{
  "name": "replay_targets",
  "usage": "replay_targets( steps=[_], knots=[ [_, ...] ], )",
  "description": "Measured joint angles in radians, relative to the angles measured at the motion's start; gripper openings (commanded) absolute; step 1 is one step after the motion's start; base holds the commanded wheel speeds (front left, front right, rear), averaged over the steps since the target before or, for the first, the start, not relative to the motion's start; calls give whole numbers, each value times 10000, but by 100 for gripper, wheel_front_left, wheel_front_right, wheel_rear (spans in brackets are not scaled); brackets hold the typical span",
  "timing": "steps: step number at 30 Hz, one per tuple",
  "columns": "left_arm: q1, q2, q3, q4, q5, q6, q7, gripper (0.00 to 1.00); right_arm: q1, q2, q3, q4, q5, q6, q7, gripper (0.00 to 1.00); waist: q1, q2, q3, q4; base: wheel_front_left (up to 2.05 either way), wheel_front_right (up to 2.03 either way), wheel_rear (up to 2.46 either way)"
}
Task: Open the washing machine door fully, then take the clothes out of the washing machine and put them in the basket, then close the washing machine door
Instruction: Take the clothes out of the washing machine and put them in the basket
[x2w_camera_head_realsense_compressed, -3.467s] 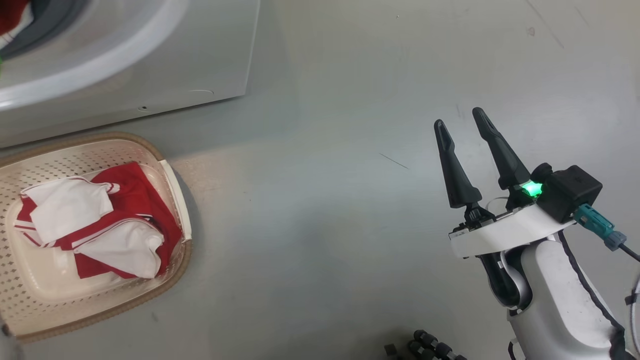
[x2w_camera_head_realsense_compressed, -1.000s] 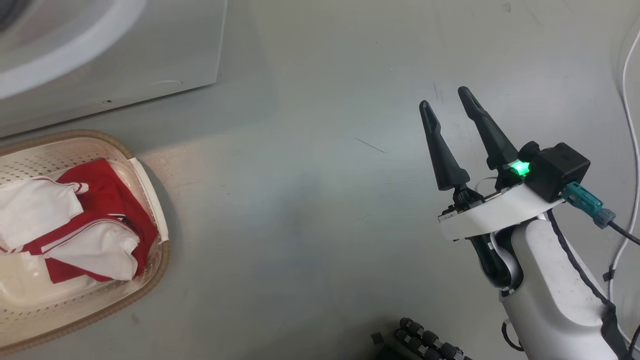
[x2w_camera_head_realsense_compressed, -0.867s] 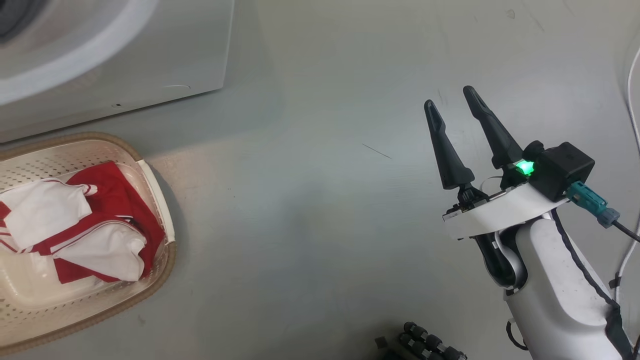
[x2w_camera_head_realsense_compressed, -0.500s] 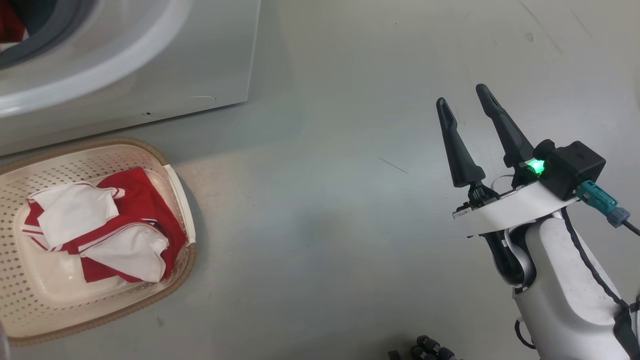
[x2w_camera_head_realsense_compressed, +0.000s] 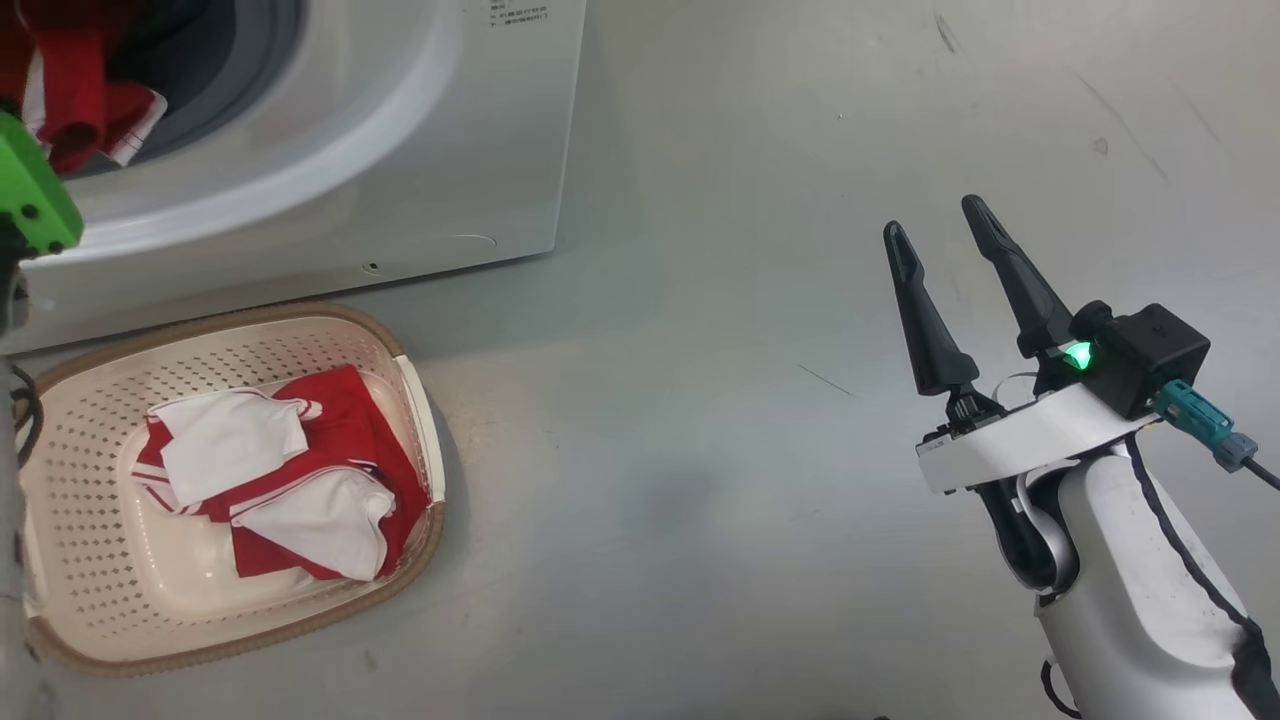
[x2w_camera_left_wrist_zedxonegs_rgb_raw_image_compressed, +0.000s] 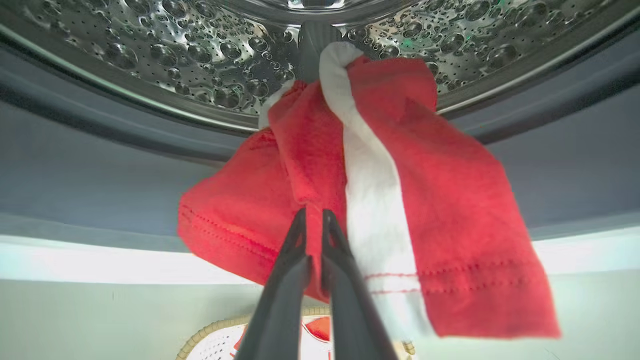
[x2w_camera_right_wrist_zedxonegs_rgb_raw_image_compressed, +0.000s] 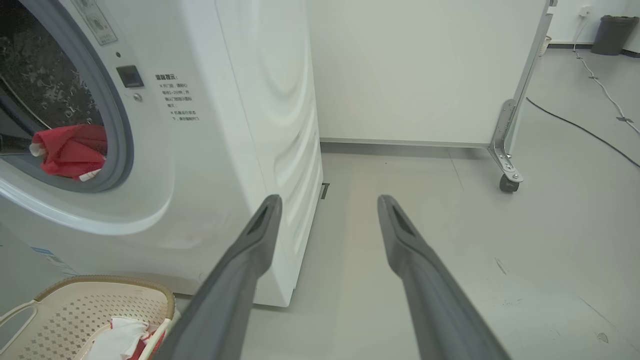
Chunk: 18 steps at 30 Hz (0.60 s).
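Observation:
In the left wrist view my left gripper is shut on a red garment with a white stripe, which hangs out of the washing machine over the grey rubber ring of its drum mouth. The same clothes show at the mouth in the right wrist view. More red and white clothes lie in the cream basket on the floor in front of the machine. My right gripper is open and holds nothing, over bare floor to the right. The washing machine door is out of view.
A green part of my left arm sits at the drum mouth. Right of the machine stands a white panel on a castor, with a cable along the floor and a dark bin far behind.
The head camera has shifted slightly toward the machine, and more of the drum mouth, the red garment and my left arm's green part is in view. The right gripper stays open.

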Motion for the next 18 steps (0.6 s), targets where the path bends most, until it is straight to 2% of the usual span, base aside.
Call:
replay_targets(
  steps=[8, 18],
  knots=[
    [786, -410, -334, -140, 0, -245, -1083, 0, 372, -38, -79, 123, -79, 0, 0, 100, 0, 0, -590, 327, 0, 0, 0],
    [1905, -656, -911, -362, 169, -385, -2556, 0, 818, -92, -255, 242, -102, 0, 0, 100, 0, 0, -1352, 707, 0, 0, 0]
  ],
)
